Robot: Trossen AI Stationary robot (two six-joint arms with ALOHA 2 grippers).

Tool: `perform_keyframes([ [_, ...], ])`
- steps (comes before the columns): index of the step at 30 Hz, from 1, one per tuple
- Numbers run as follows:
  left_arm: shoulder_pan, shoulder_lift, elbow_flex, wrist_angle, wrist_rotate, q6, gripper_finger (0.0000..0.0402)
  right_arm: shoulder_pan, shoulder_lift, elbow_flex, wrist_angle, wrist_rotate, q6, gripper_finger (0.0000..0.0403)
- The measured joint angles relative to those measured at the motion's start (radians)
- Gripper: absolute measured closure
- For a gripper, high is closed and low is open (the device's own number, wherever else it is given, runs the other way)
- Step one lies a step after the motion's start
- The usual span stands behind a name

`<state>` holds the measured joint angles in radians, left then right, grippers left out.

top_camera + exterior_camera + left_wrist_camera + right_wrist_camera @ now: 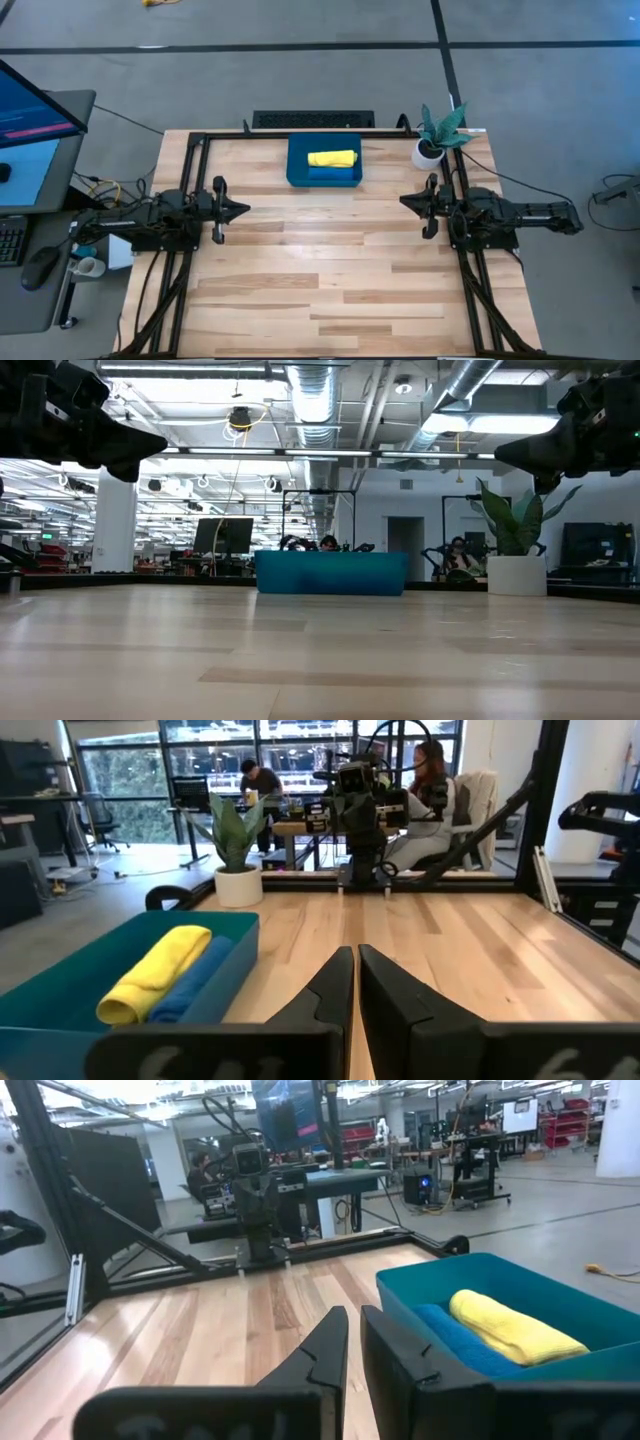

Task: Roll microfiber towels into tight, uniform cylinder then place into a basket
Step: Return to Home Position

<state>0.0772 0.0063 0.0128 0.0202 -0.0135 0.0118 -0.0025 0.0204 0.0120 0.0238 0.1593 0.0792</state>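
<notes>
Left gripper [243, 209]: fingers drawn together with only a thin slit between them, holding nothing. It hangs clear above the table [330, 290] at the left side and points inward toward the opposite arm. Right gripper [405, 201]: the same condition, fingers closed up on nothing, held above the right side of the table and facing the left gripper across bare wood. The two are well apart, and neither touches any object. Basket [297, 150]: a dark-blue tray resting flat near the far edge of the table, roughly centred between the arms and beyond both grippers. Yellow towel [332, 158]: rolled into a cylinder and lying lengthwise inside the basket, on the side farther from the arms. Blue towel [333, 174]: also rolled, lying inside the basket directly alongside the yellow one and touching it, on the nearer side. In both wrist views the rolls lie parallel, with the yellow one sitting slightly higher. White pot [428, 153] with a green plant: stands on the far right corner of the table, near the right arm and apart from the basket. A monitor [30, 130] stands off the table to the left.
</notes>
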Motion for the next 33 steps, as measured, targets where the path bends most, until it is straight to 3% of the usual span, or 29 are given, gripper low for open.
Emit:
perform_keyframes([
  [33, 0.000, 0.000, 0.000, -0.004, -0.001, -0.015, 0.0392, 0.000, 0.000, 0.000, 0.000, 0.000, 0.000, 0.0349],
])
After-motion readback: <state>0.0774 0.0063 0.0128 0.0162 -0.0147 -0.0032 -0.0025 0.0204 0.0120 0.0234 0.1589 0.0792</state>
